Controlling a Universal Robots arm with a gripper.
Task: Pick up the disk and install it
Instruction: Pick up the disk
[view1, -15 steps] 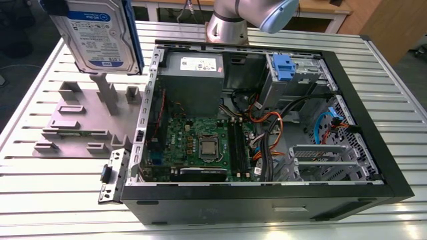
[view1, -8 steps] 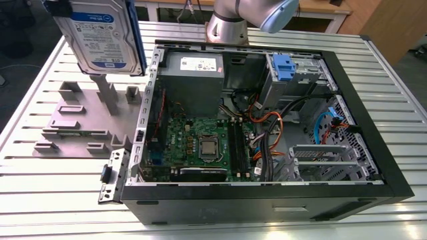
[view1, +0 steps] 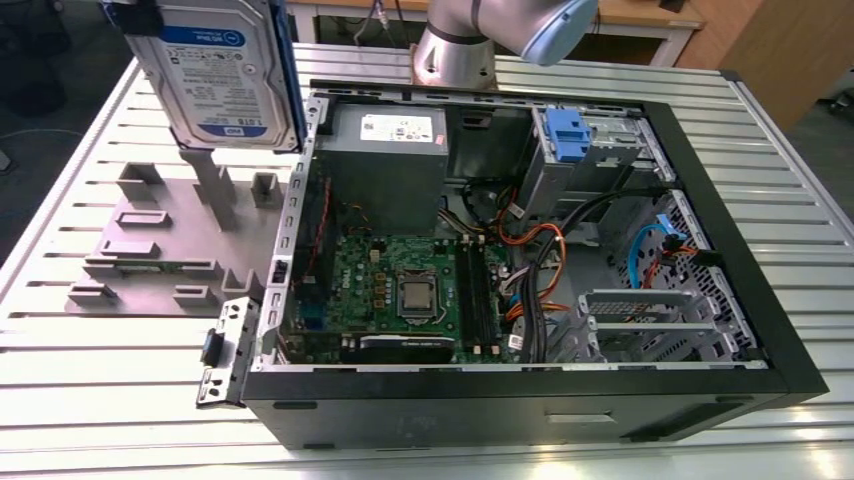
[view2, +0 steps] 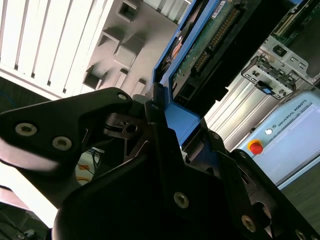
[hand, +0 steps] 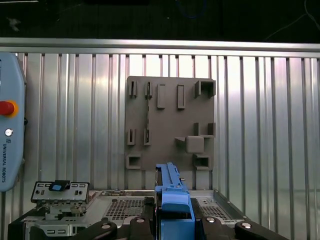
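gripper (hand: 175, 221): clamped on the disk (view1: 220, 75) by its blue bracket | disk: aloft over grey holder plate (view1: 147, 245), beside open computer case (view1: 534, 400) | case contents: motherboard (view1: 400, 290), power supply (view1: 387, 150), cables (view1: 534, 250)

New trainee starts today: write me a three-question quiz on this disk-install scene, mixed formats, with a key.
1. True or false: the disk is already seated in the computer case.
2. Multiple choice: the disk hangs above A) the grey fixture plate, B) the power supply, C) the motherboard.
3. Fill in: the gripper grips the disk by its ____ bracket.
Key: 1 false; 2 A; 3 blue.
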